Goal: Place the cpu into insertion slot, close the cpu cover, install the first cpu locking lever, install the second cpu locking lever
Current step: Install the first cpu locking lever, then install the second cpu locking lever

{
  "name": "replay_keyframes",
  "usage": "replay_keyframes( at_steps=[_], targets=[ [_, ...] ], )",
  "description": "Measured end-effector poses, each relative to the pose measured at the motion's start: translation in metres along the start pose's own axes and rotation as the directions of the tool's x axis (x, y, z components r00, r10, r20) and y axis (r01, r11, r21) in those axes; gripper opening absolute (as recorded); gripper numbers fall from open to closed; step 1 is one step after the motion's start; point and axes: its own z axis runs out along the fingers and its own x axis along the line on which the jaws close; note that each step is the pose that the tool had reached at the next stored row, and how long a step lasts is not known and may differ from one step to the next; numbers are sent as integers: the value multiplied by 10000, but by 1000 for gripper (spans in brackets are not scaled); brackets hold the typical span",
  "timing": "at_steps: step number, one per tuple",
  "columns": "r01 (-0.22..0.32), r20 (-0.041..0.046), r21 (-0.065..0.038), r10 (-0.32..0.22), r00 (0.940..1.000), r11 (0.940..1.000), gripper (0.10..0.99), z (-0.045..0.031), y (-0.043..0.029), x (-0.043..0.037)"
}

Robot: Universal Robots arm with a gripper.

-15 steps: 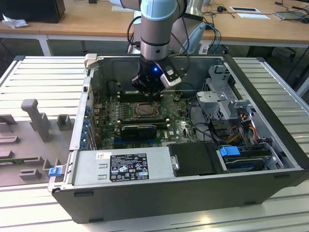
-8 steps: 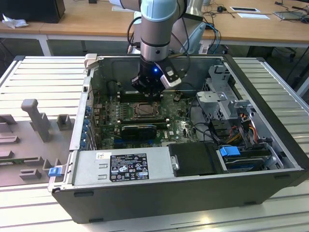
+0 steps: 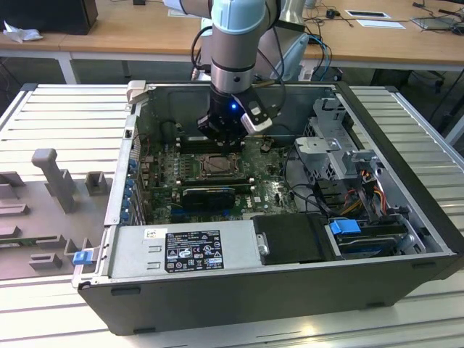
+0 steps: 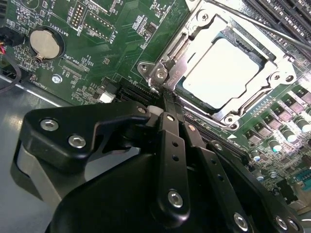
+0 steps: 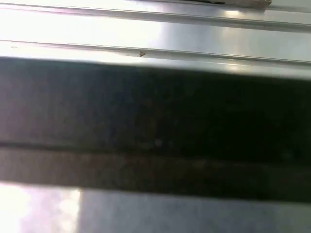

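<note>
The cpu (image 4: 221, 73) lies flat in the insertion slot (image 4: 194, 98), its pale metal face up. The dull-metal cpu cover (image 4: 194, 26) lies down around it, framing the chip. A thin locking lever rod (image 4: 262, 27) runs along the socket's far side. My gripper (image 4: 164, 99) has its black fingers (image 4: 170, 141) pressed together, with the tips at the socket's corner bracket (image 4: 158, 75) and nothing visible between them. In the exterior view the gripper (image 3: 221, 141) hangs inside the open computer case, just above the socket (image 3: 215, 166).
Long black memory slots (image 4: 286, 14) and a coin cell (image 4: 44, 42) flank the socket. A black expansion card (image 3: 209, 194), the power supply (image 3: 181, 250), a drive cage (image 3: 333, 138) and cables (image 3: 362, 181) crowd the case. Grey fixtures (image 3: 54, 174) stand at the exterior view's left.
</note>
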Motion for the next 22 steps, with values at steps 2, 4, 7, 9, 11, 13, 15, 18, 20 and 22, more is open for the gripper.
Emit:
replay_keyframes(
  at_steps=[2,4,7,9,11,13,15,18,20,22],
  targets=[
    [0,5,-12,0,10000,10000,106,-19,3,-1],
    [0,1,-3,0,10000,10000,106,-65,6,-1],
    [2,1,-2,-2,10000,10000,106,-175,13,-1],
    [1,2,-4,-1,10000,10000,106,-177,-1,0],
    [0,2,-3,0,10000,10000,106,-178,-16,1],
    [0,1,-3,0,10000,10000,106,-179,-31,2],
    [0,1,-3,0,10000,10000,106,-181,-50,3],
    [-1,1,-3,1,10000,10000,106,-182,-65,5],
    [-1,2,-3,1,10000,10000,106,-182,-71,5],
    [0,0,-2,0,10000,10000,106,-184,-81,5]
  ],
)
